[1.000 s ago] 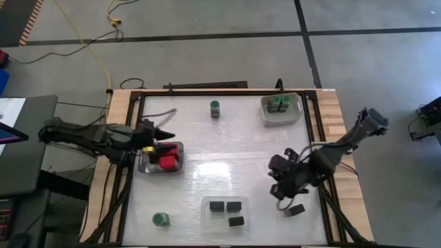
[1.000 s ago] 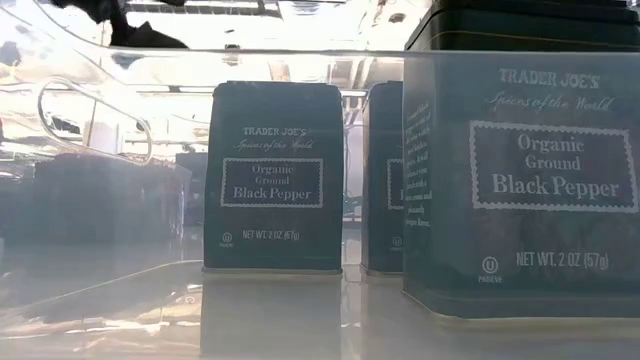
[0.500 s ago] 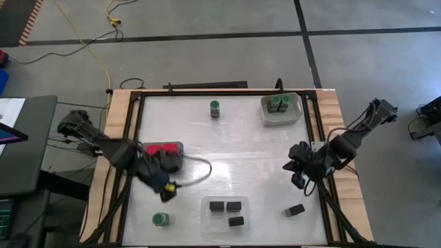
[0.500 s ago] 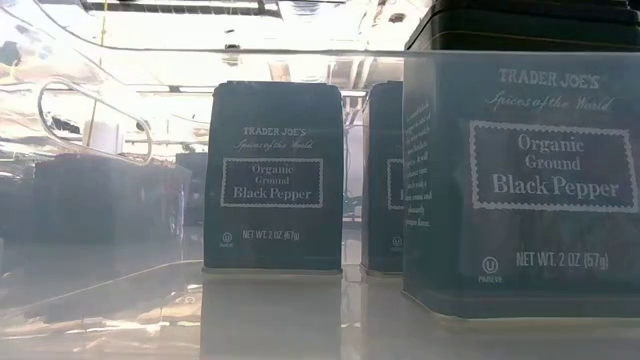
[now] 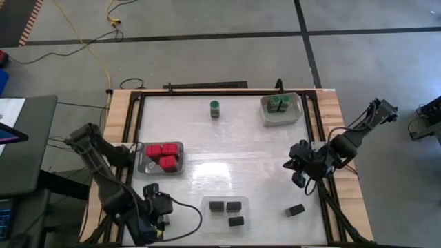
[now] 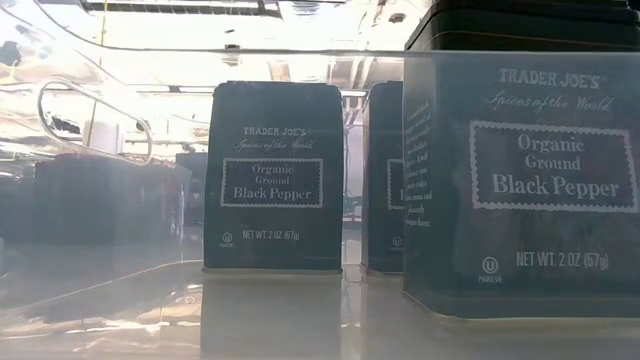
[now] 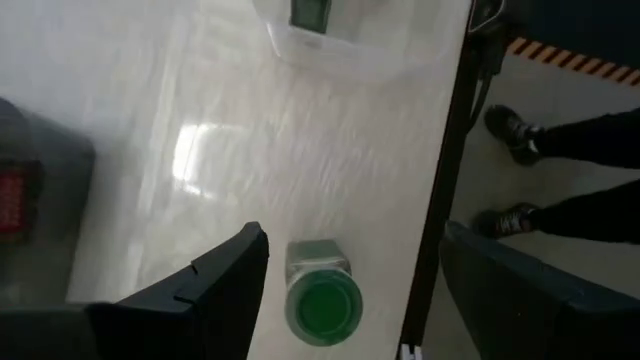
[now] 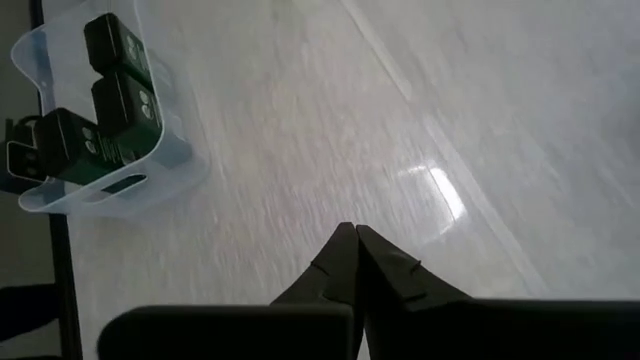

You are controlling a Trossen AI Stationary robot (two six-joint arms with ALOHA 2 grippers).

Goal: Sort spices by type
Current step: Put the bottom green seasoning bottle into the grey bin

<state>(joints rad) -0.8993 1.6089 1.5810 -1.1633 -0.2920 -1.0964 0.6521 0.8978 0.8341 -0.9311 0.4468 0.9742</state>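
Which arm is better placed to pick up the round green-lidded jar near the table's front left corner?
The left. Its gripper hangs with open jaws above the round green-lidded jar; the right gripper is shut, far across the table.

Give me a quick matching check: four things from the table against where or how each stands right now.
1 red blocks
2 lone black box
3 left gripper
4 right gripper

A shut, over bare table
B together in a tray
C open over a green-lidded jar
D loose on the table, outside any tray

Pairs: 1-B, 2-D, 3-C, 4-A
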